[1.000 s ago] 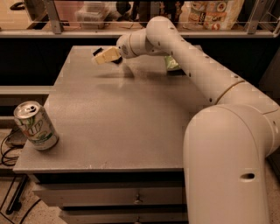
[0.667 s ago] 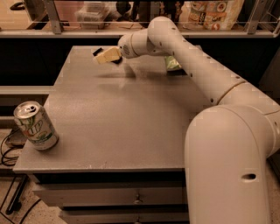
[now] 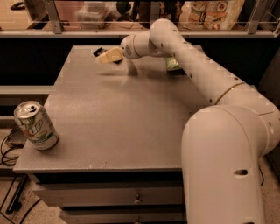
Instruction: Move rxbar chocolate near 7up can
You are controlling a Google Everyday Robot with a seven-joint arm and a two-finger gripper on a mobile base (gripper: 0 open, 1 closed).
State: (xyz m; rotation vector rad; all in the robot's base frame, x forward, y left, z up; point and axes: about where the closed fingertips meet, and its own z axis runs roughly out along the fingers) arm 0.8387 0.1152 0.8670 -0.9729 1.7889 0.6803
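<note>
The 7up can (image 3: pixel 36 126) stands upright at the table's front left corner. My gripper (image 3: pixel 108 56) is at the far left of the table (image 3: pixel 118 127), raised a little, with its shadow on the surface below it. A small black piece, the rxbar chocolate (image 3: pixel 98 51), shows right at the gripper's far tip. Most of the bar is hidden behind the gripper. The bar is not held and lies on the table. The can is far from the bar, across the table's left side.
A green chip bag (image 3: pixel 173 64) lies at the back of the table, partly behind my arm (image 3: pixel 197 74). A shelf rail with packages (image 3: pixel 214 11) runs behind the table. Drawers (image 3: pixel 131 197) are below the front edge. Cables (image 3: pixel 8 148) hang at the left.
</note>
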